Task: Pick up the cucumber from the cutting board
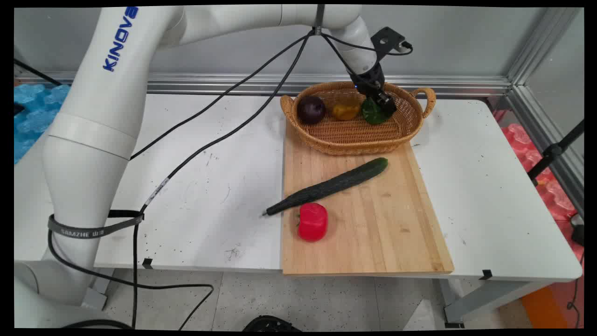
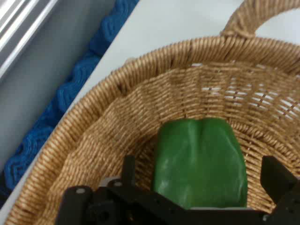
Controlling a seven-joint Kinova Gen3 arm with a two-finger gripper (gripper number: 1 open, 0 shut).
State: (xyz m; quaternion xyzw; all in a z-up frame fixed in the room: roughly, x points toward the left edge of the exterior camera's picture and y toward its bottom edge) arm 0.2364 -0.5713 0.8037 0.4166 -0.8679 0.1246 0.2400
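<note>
The gripper [image 1: 385, 106] reaches into the wicker basket [image 1: 354, 140], spread wide around one green pepper [image 2: 200, 164], partly hiding it; a plum [image 1: 311, 109] and yellow pepper [image 1: 345, 111] sit left.

Counts: one wicker basket [image 1: 359, 140] holding three items: one green pepper [image 2: 201, 164], one yellow pepper [image 1: 345, 111], one dark purple round fruit [image 1: 311, 109]. One wooden cutting board [image 1: 373, 224] carrying one cucumber [image 1: 329, 186] and one red pepper [image 1: 312, 222]. One white table [image 1: 489, 196]. Total produce: five pieces, three of them peppers.
</note>
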